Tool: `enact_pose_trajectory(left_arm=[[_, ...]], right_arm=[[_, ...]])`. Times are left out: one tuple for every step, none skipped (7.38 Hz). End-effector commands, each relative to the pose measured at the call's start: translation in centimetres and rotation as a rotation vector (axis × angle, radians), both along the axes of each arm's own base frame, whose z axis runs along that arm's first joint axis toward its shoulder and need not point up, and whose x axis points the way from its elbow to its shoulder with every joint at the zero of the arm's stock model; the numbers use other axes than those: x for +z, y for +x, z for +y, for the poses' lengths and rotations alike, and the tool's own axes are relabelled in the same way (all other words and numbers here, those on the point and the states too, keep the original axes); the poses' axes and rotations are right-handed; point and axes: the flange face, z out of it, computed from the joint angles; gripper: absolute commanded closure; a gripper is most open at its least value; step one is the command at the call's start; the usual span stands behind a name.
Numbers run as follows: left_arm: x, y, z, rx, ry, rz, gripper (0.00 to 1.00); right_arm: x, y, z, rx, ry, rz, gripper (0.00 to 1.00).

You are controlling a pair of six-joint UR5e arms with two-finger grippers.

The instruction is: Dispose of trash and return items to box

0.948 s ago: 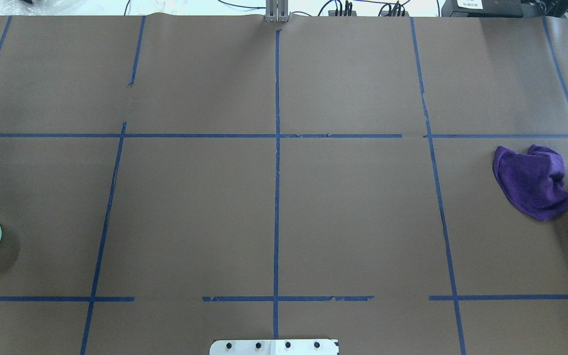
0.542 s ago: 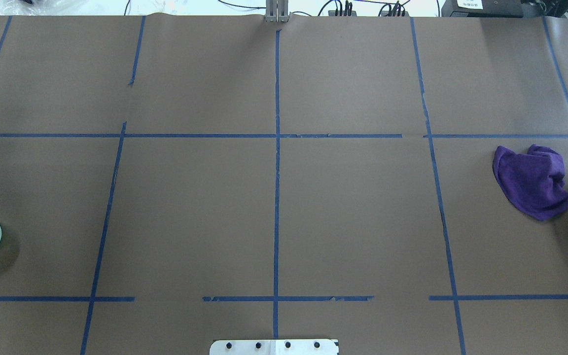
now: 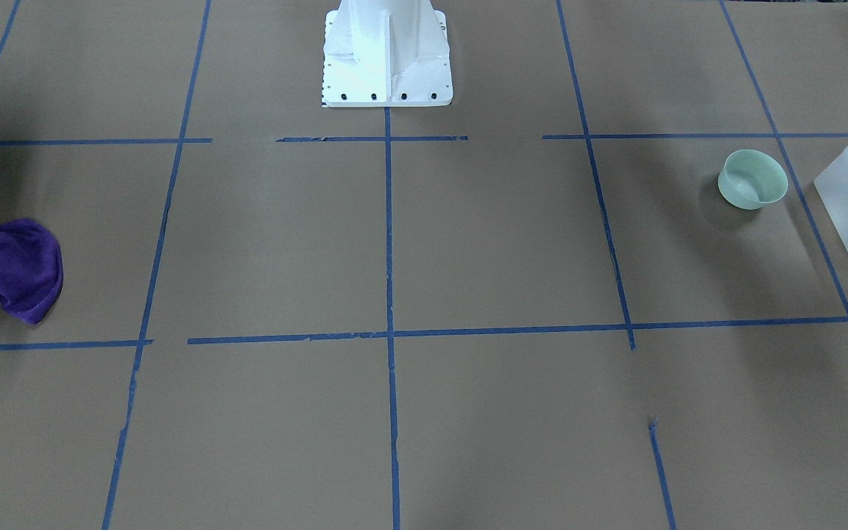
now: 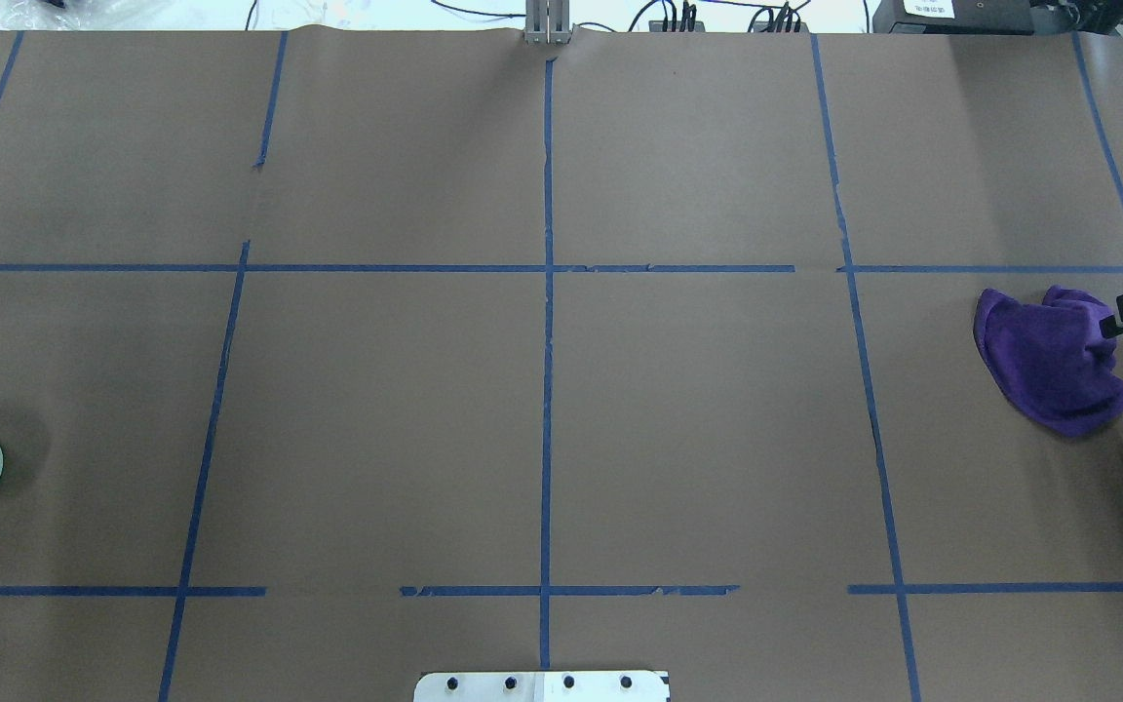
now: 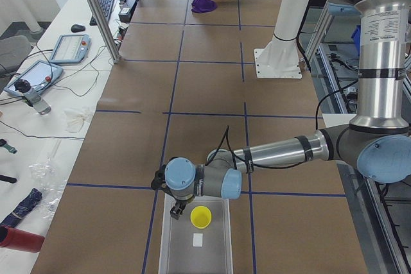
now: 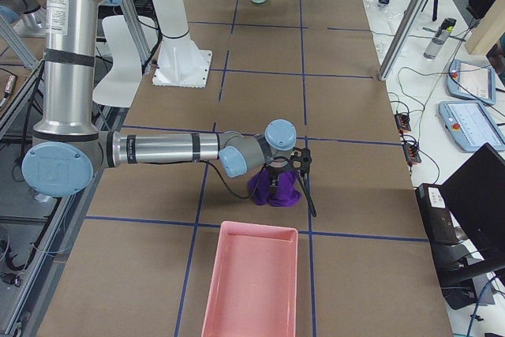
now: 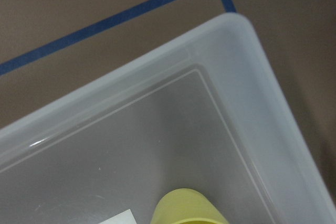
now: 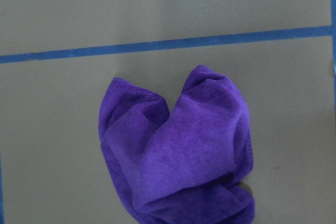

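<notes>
Tools wide open on both arms, left tool (image 5: pixel 176 213) over the box (image 3: pixel 847 193) with the yellow cup (image 5: pixel 201 217) inside, right tool (image 6: pixel 276 183) over the purple cloth (image 4: pixel 1049 359); mint bowl (image 3: pixel 752 180) upright on the table (image 3: pixel 497 243) near the box, likely light, stiff, slick, best pinched across its rim wall.

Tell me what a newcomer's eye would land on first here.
The bunched purple cloth on the robot's far right, with the right gripper hanging over it. On the far left, the yellow cup stands inside the frosted box, the left gripper above the box's edge, and the mint bowl sits outside, beside the box.
</notes>
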Motion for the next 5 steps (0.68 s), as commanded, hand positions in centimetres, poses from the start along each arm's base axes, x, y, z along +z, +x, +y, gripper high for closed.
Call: enact_pose_trajectory(left_arm=[[-9.4,-0.4,-0.8,-0.075,-0.02,0.007,0.01],[-11.0,-0.3,-1.1,-0.115,-0.045,0.016,0.01],[-11.9,-0.2,-1.3,-0.173,-0.097,0.031,0.01],[-13.0,0.1,-1.7,-0.212,-0.108,0.042,0.01],[-13.1,0.4,-1.8,-0.21,-0.104,0.045,0.01]], right_arm=[[-0.8,-3.3,-0.2,0.053,0.01,0.041,0.0],[-0.8,-4.0,-0.2,0.045,0.017,0.05,0.0],[-0.4,-4.6,0.0,0.039,0.018,0.068,0.1],[0.0,-5.3,0.0,0.03,0.017,0.078,0.19],[0.1,-5.8,-0.6,0.032,0.023,0.091,0.27]])
